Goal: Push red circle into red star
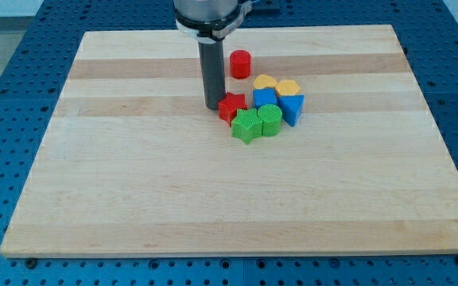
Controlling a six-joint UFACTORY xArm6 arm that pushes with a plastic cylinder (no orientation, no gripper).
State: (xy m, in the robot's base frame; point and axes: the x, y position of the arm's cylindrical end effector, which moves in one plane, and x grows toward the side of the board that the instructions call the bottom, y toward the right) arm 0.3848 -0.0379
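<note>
Right beside the red star, on its left edge as the view has it, my tip stands on the desk, touching the star or very nearly so; I cannot tell which. I carry no hand, only the dark rod, so there is nothing to open or close and nothing held.

Outward from the tip: the red star sits at the left of a tight cluster, with a blue cube just to its right, a green star and a green circle below it, a yellow heart and a yellow hexagon above right, and a blue triangle at the far right. The red circle stands alone toward the view's top, apart from the star.

By my judgement the tip is on the wrong side for this push. It should go round to the top of the red circle without nudging the star, then drive downward and slightly left on a line through the circle's centre to the star, slowly, so the circle does not slip off sideways toward the yellow heart.

The red circle is a short upright cylinder, round face up; it has no long axis across the desk and points no particular way
</note>
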